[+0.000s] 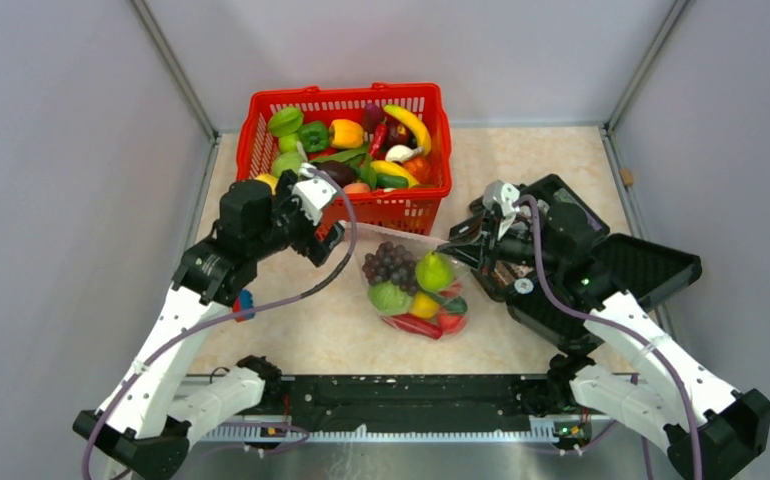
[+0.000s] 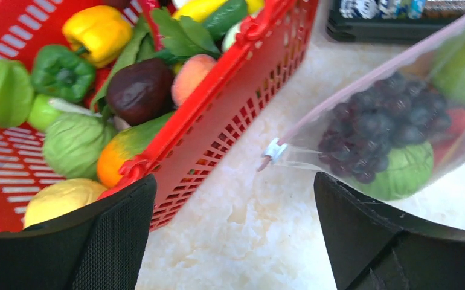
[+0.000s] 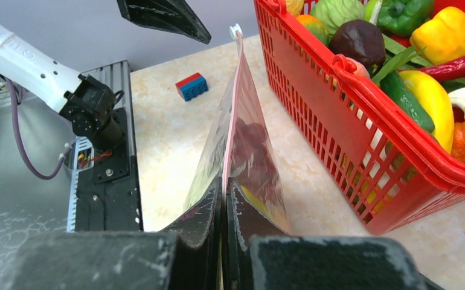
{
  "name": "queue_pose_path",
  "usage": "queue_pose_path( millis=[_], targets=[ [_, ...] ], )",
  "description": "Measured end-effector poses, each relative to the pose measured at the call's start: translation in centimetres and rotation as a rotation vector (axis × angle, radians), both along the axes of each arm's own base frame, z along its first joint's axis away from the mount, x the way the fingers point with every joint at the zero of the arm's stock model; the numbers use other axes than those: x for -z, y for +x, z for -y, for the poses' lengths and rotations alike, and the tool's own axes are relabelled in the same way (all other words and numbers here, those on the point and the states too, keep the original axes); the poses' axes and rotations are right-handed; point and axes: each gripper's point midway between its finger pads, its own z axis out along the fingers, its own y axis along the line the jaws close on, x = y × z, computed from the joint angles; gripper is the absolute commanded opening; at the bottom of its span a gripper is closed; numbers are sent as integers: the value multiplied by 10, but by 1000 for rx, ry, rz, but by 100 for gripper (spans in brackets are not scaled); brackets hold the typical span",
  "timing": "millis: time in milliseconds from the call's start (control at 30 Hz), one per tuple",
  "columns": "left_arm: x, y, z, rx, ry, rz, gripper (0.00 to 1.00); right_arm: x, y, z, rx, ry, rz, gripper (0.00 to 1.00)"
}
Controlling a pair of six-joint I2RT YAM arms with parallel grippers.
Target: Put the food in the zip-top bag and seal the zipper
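On the beige marbled bench (image 1: 531, 165), the biggest container we see is a red plastic lattice basket (image 1: 343, 97) at the far side. It is heaped with glossy toy produce, including a green pepper (image 2: 63, 72), a yellow pepper (image 2: 97, 31), a dark maroon rounded vegetable (image 2: 139, 89), a peach (image 2: 189, 75) and a banana (image 1: 409, 124).

To the right a black hinged case (image 1: 651, 268) lies open.

Just in front of the basket, over mid-bench, hangs the crinkly transparent zip-top bag (image 1: 431, 245). It holds purple grapes (image 1: 389, 262), a green pear (image 1: 433, 271), a green cabbage (image 1: 389, 297), a yellow lemon (image 1: 423, 305), a red chili (image 1: 413, 326) and a red tomato (image 1: 451, 320).

Its thin pinkish zipper (image 2: 375, 72) runs along the raised far edge. The right tool (image 3: 224, 211) is pressed tight on one end of that edge. At the other end sits a small white slider tab (image 2: 273, 149).

The left tool (image 2: 236, 241) stands spread wide with nothing in it. The tab lies just ahead of it, and the basket wall is close on its left.

A small blue and red block (image 3: 192, 86) lies on the bench by the left arm, well apart from the bag.

The right arm covers most of the case, so we cannot make out what it holds. We also cannot tell whether the zipper is closed along its whole length.
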Motion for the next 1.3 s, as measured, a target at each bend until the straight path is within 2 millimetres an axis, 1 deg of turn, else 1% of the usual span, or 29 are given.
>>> queue_pose_path(
  millis=[133,367,467,533,600,667,833,900,967,1033,1100,1167,1233,1300],
  targets=[
    [-16,8,-13,-114,-50,81,99,-5,-3,-3,-14,37,-23,0],
    [-54,20,-47,-355,-195,233,99,-17,-20,-10,-98,136,-102,0],
    [-70,25,-63,-458,-254,285,99,-22,-31,-12,-149,150,-127,0],
    [-76,30,-73,-526,-285,311,99,-28,-45,-14,-207,153,-138,0],
    [-77,34,-82,-581,-304,324,99,-36,-60,-17,-262,158,-131,0],
    [-74,36,-88,-623,-313,325,99,-46,-79,-17,-326,166,-108,0],
    [-70,37,-94,-660,-322,320,99,-74,-115,-12,-444,193,-52,0],
    [-70,36,-94,-664,-325,321,99,-80,-127,-10,-493,202,-31,0],
    [-70,35,-95,-664,-328,325,99,-81,-135,-8,-528,200,-21,0],
    [-72,34,-96,-664,-334,331,99,-78,-133,-10,-527,192,-14,0],
    [-73,33,-96,-663,-342,336,99,-70,-120,-17,-478,177,-26,0],
    [-73,33,-96,-663,-343,336,99,-56,-96,-28,-390,152,-63,0],
    [-71,33,-95,-664,-343,332,99,-34,-67,-41,-297,111,-125,0],
    [-71,33,-95,-664,-344,330,99,-2,-38,-53,-206,53,-209,0]
  ],
)
